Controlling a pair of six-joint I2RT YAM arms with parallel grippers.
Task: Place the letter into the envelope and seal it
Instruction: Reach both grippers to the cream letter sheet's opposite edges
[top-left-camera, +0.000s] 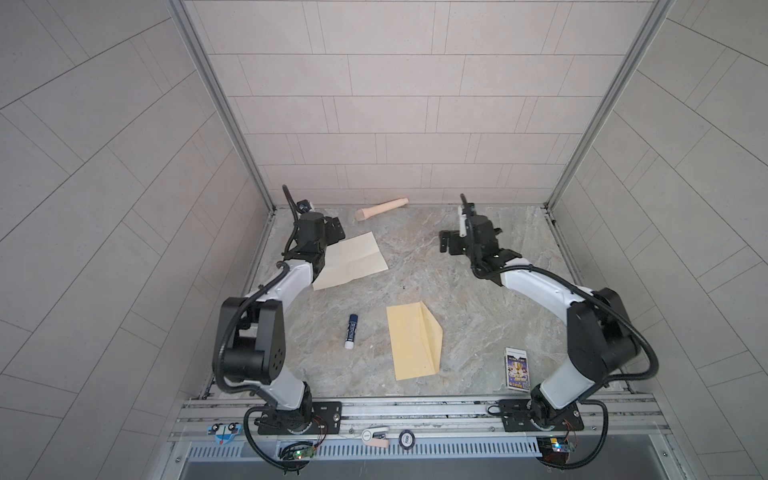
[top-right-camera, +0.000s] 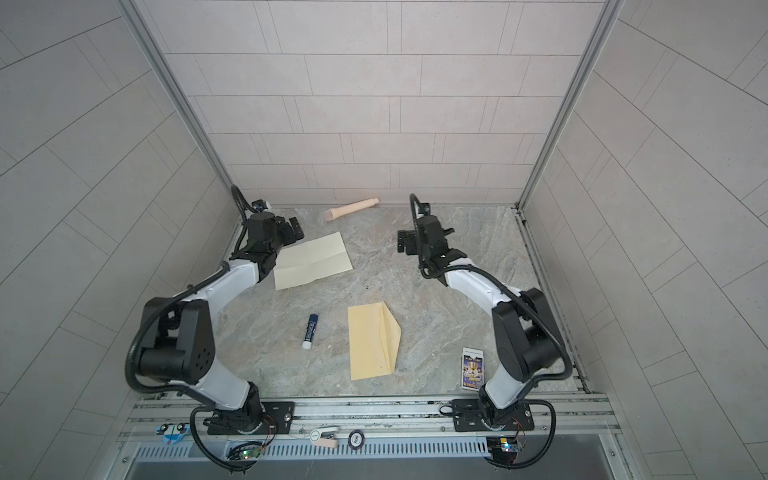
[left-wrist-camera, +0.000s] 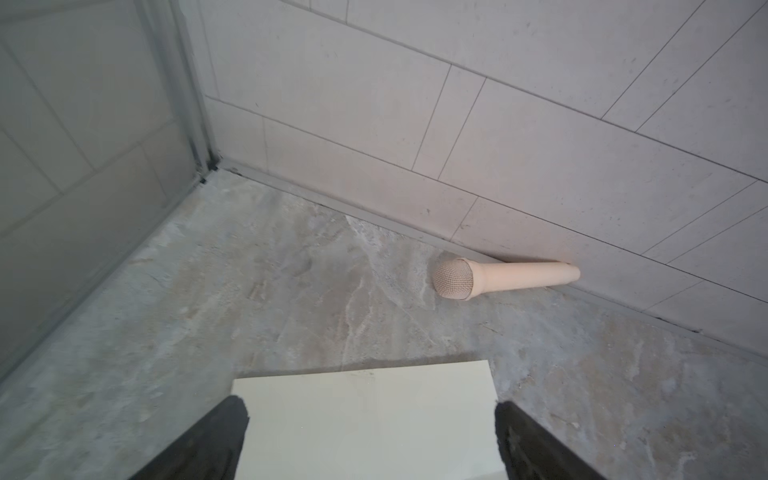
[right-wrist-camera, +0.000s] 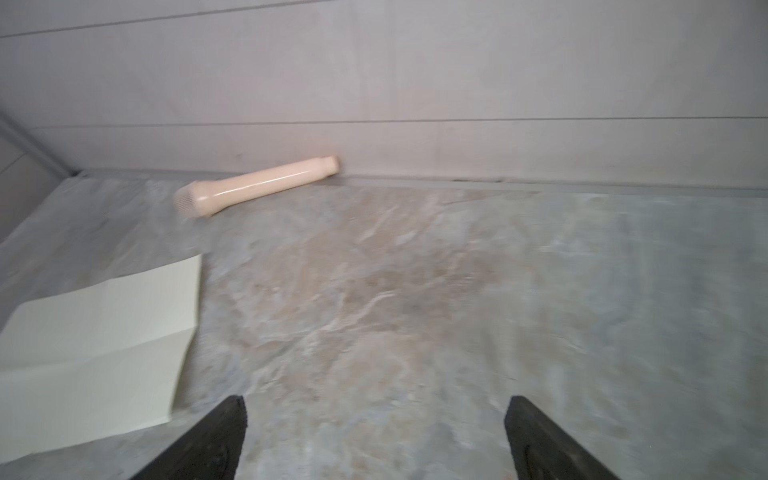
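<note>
The left gripper (top-left-camera: 332, 230) sits in the upper left of the table (top-left-camera: 457, 299) in both top views, its jaws spread wide and holding nothing. In the left wrist view the gripper (left-wrist-camera: 370, 405) has one dark finger (left-wrist-camera: 208, 440) on each side of the letter's end; whether the fingers touch the paper cannot be told. The letter (top-left-camera: 353, 262), a cream-white creased sheet, lies flat under that gripper and runs toward the middle of the frame, partly covered by the arm. Beyond it, a peach-coloured toy microphone (top-left-camera: 382, 208) lies against the back wall.

The right gripper (top-left-camera: 444, 241) is in the upper right part of the table, jaws also wide apart and empty. In the right wrist view the gripper (right-wrist-camera: 374, 401) is over bare table, well apart from the letter (right-wrist-camera: 95, 345).

The envelope (top-left-camera: 409, 340) lies flat at lower centre, its triangular flap open and pointing to the right of the frame, well apart from the letter. A blue glue stick (top-left-camera: 351, 336) lies just left of it, and a small card box (top-left-camera: 516, 368) stands near the right arm's base.
</note>
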